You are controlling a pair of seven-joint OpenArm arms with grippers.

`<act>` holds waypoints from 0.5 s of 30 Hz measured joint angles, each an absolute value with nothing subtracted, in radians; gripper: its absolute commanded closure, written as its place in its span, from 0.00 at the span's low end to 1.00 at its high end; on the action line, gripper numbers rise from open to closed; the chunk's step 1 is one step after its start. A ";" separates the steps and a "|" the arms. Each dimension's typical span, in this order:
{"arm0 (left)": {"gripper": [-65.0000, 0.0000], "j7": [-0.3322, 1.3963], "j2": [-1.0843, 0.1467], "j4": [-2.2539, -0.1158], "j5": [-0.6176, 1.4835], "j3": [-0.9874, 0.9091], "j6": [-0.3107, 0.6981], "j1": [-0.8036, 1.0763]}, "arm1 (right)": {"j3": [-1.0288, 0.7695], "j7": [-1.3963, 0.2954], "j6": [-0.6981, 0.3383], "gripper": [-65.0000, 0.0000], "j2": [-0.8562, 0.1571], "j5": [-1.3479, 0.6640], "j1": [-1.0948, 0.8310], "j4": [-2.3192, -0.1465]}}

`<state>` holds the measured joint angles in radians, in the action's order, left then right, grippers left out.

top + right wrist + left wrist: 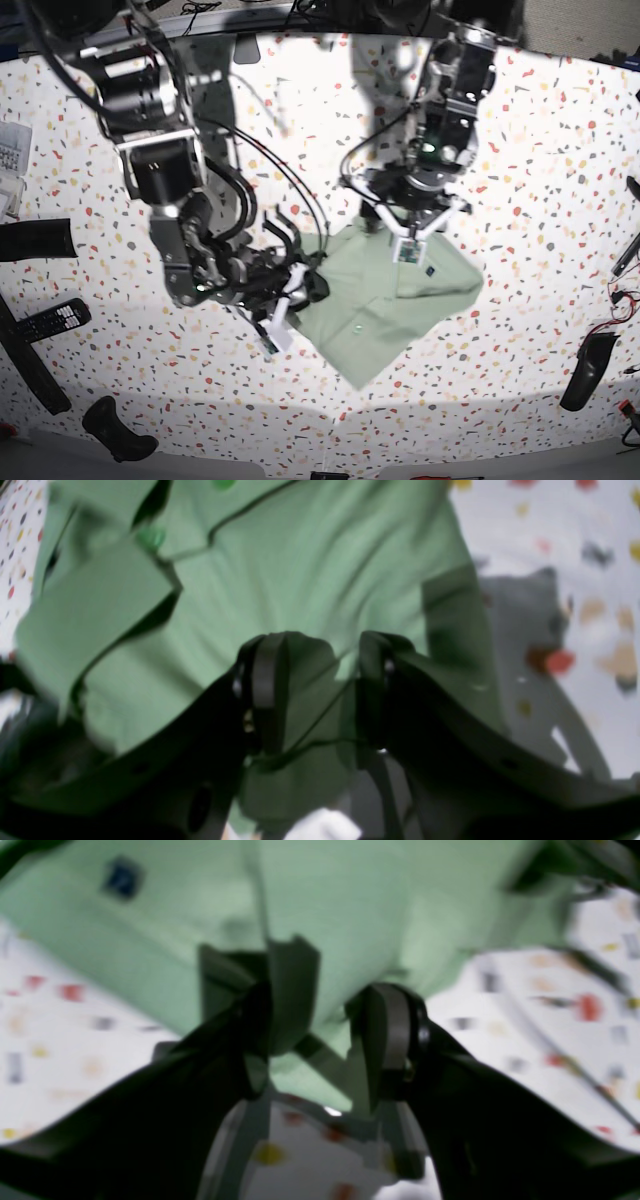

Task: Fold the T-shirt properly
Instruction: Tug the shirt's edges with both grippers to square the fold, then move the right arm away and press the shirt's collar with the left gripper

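Note:
The pale sage-green shirt [395, 295] lies partly folded in the middle of the speckled table. My left gripper [408, 240] holds its far edge; in the left wrist view a bunch of cloth [330, 940] sits between the fingers of that gripper [335, 1015], and the dark blue label [121, 877] shows at upper left. My right gripper [298, 290] grips the shirt's left edge. The right wrist view shows that gripper [320, 680] pinching a gathered fold, with the collar [100, 605] and a small button [151, 537] beyond it.
A remote control [45, 320] and a black bar [35, 240] lie at the table's left. Another black object [118, 430] lies at front left. A black tool [585, 370] lies at the right edge. Cables [290, 190] hang behind the shirt.

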<state>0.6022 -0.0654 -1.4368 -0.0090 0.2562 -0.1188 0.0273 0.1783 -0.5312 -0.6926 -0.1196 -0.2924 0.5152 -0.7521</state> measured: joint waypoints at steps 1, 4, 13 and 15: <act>0.58 0.603 -0.084 -1.436 -0.009 0.256 -0.120 0.022 | 0.179 -0.561 -0.693 0.65 -0.131 -0.319 0.498 -0.789; 0.58 0.614 -0.137 -1.433 -0.006 0.256 -0.160 0.002 | 0.180 -0.614 -0.693 0.65 -0.156 -0.392 0.441 -0.906; 0.58 0.674 -0.242 -1.419 -0.016 0.250 -0.228 -0.068 | 0.182 -0.717 -0.689 0.65 -0.152 -0.587 0.297 -1.181; 0.58 0.681 -0.251 -1.417 -0.015 0.252 -0.228 -0.084 | 0.183 -0.717 -0.690 0.65 -0.152 -0.623 0.301 -1.201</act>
